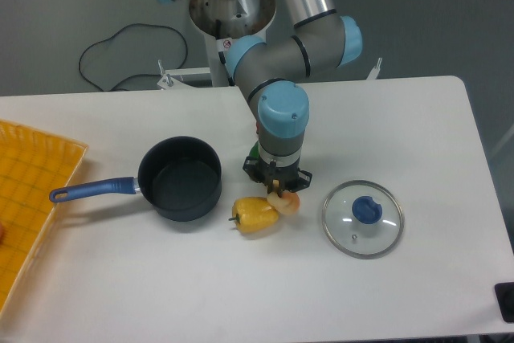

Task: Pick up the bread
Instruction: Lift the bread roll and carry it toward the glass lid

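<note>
The bread point(288, 202), a small tan-orange loaf with a pale side, sits on the white table just right of the yellow pepper point(256, 214). My gripper point(279, 190) points straight down over it, its fingers closed in on the loaf's upper part. The wrist hides the top of the bread and most of the fingers.
A dark pot point(181, 177) with a blue handle stands to the left of the pepper. A glass lid point(362, 218) with a blue knob lies to the right. A yellow tray point(28, 190) sits at the left edge. Something green point(254, 150) peeks out behind the wrist.
</note>
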### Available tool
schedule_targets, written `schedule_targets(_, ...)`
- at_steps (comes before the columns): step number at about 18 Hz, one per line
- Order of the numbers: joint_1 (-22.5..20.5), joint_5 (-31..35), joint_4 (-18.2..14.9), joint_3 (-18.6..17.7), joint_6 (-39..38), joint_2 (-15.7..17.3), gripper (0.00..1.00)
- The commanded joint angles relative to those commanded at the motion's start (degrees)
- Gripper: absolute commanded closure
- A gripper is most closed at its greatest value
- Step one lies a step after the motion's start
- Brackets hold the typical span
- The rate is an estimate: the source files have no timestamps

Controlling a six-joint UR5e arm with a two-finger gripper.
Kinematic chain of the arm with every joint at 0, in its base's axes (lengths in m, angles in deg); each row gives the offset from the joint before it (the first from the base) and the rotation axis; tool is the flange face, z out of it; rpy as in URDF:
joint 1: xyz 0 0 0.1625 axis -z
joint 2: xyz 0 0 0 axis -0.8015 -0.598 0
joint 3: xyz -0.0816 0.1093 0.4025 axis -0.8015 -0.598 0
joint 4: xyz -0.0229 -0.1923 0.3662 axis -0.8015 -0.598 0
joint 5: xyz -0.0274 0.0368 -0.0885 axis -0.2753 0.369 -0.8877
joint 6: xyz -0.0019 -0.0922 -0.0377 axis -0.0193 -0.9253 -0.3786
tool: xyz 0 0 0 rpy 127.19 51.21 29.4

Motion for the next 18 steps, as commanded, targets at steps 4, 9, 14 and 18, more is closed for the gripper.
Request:
schedule_targets(4, -0.8, -0.2, 0.0, 2.2, 0.6, 0.2, 1.00)
schedule_targets(9, -1.6, 0.6, -1.3, 8.3, 2.0, 0.3, 1.00)
schedule_targets(14, -5.6, 0.6, -10.3, 12.7, 7.5, 2.5, 1.00)
schedule_targets(18, -8.5, 0.5, -16.8, 16.4, 15.7, 2.5, 1.00)
